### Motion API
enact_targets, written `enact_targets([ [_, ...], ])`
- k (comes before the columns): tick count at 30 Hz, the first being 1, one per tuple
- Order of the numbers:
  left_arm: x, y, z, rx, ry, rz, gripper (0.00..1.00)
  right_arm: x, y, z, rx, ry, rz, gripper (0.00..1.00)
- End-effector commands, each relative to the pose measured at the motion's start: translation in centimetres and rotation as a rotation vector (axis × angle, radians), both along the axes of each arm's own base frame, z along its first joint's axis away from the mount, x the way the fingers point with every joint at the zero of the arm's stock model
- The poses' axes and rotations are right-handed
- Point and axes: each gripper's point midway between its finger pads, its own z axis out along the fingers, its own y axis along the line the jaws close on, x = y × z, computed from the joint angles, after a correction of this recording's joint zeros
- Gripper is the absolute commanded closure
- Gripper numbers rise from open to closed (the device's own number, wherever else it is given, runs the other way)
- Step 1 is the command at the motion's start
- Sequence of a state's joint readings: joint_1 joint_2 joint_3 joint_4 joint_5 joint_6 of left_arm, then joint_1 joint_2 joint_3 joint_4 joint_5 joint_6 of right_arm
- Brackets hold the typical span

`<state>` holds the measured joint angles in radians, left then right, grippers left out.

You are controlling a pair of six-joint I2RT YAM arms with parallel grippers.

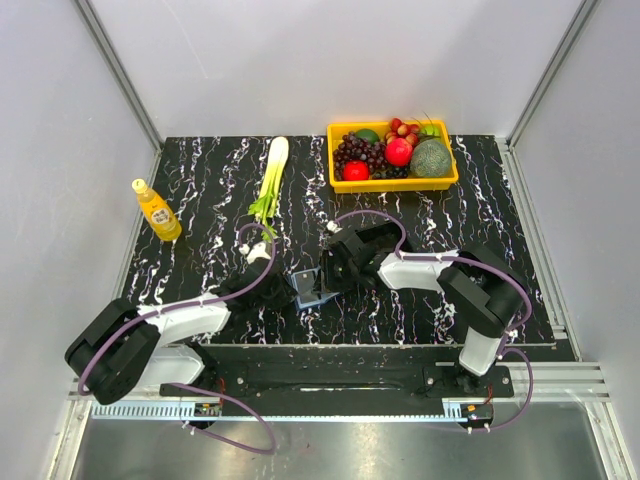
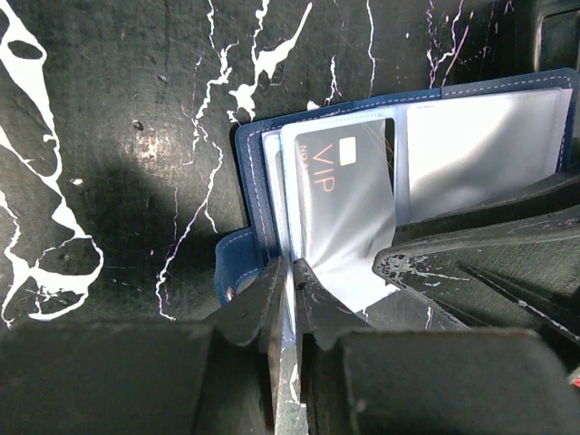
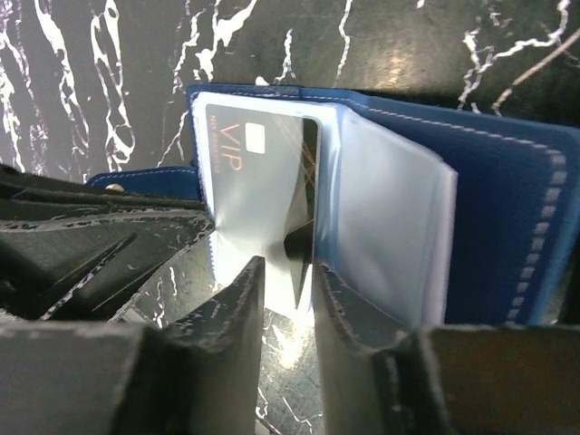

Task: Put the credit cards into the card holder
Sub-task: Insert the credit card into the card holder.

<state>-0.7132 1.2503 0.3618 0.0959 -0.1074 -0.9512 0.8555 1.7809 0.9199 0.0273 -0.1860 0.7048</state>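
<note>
A: Item 1, card holder (image 1: 309, 288): location?

B: Lying open on the desk (image 1: 200, 190), directly between the 2 sets of jaws. Blue cover, clear pockets fanned.

A: Item 2, left jaws: condition?

B: Pressed together on the lower edge of 1 clear sleeve (image 2: 347, 267), with its mouth turned toward the right jaws.

A: Item 3, right jaws: condition?

B: Spread narrowly. The lower corner of the card (image 3: 261, 163) stands in the gap, nearer 1 finger. Contact not discernible.

A: Item 4, card: location?

B: Dark, marked VIP. It appears to sit mostly inside that pinched sleeve, with its tail end projecting toward the right jaws.

A: Step in hand, by estimate?

B: Seating the card fully. Recommended handling:
- Left jaws hold the sleeve taut and flat.
- Right jaws push lightly along the card's long axis, square to the sleeve mouth.
- A light push should stop the plastic buckling or the card holder sliding.
- Release only once the card's edge sits flush with the mouth.
</note>
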Motion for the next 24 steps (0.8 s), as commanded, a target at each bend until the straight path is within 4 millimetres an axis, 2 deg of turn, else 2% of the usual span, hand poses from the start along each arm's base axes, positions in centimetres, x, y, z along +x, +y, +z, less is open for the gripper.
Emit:
enact_targets([
  [1,-5.2,5.2,-5.3,0.224,0.203,-0.006,0.84,-3.0,2.8,0.5,0.095,0.050,0.106,0.66],
  [4,-5.2,5.3,-5.1,0.212,0.190,0.004,0.83,-3.1,3.0,0.7,0.109,0.054,0.111,0.65],
  [7,-5.1,5.4,-4.9,0.192,0.170,0.018,0.77,-3.0,3.1,0.6,0.115,0.057,0.094,0.63],
  [11,-5.0,5.4,-4.4,0.165,0.149,0.036,0.77,-2.4,2.5,0.2,0.080,0.058,0.050,0.63],
  [13,-4.8,5.4,-4.1,0.144,0.126,0.043,0.71,-2.3,2.3,0.1,0.070,0.053,0.040,0.62],
  [15,-4.8,5.4,-4.0,0.135,0.122,0.041,0.71,-2.2,2.2,0.1,0.064,0.051,0.028,0.61],
  [20,-4.2,3.1,-3.0,0.011,0.077,-0.003,0.70,-2.6,3.0,0.6,0.101,0.055,0.078,0.59],
  [24,-4.0,2.6,-2.8,-0.005,0.069,-0.018,0.70,-2.8,3.7,1.2,0.142,0.056,0.107,0.62],
])
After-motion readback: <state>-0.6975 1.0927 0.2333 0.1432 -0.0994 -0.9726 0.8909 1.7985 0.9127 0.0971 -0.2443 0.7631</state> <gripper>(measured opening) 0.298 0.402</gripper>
